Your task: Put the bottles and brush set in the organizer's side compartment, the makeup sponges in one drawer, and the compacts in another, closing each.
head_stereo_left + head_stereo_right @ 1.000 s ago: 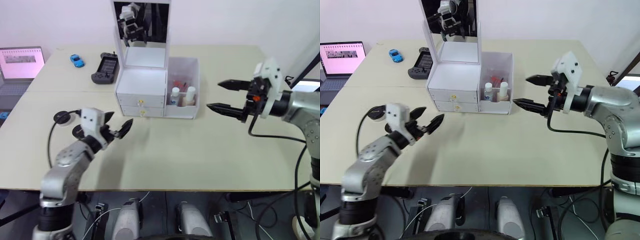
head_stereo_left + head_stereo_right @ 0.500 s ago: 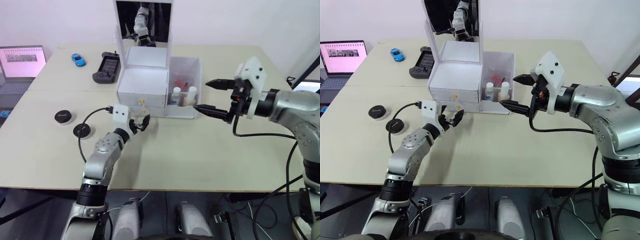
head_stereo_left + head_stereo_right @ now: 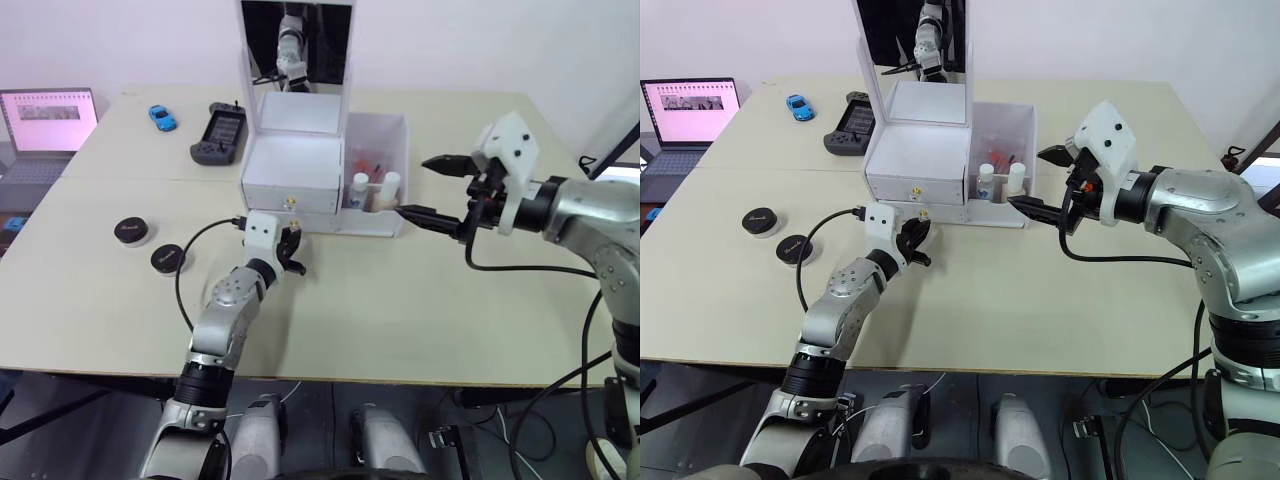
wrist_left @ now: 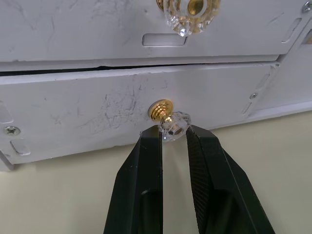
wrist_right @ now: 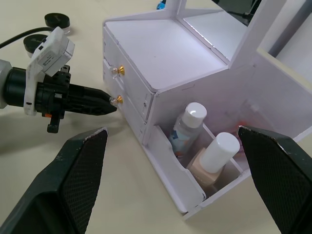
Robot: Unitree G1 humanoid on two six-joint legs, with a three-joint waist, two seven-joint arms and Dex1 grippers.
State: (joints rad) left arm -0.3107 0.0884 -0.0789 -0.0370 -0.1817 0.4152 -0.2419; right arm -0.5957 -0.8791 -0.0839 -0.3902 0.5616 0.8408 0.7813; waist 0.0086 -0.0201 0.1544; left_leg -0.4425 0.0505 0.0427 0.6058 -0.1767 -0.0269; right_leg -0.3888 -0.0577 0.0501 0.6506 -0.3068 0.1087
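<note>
Two bottles [image 5: 204, 146] binned; compacts [image 3: 150, 243] waiting at nine o'clock; left gripper [image 4: 173, 134] pinching lower knob [image 4: 168, 120]; right gripper [image 3: 436, 187] agape.

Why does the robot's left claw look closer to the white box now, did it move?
Yes. The left gripper went from near the black compacts across to the organizer, and now pinches the lower drawer's gold knob.

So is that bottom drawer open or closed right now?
Closed, or very nearly: the lower drawer has its front level with the drawer above. The left tool has its fingers around the gold knob.
</note>
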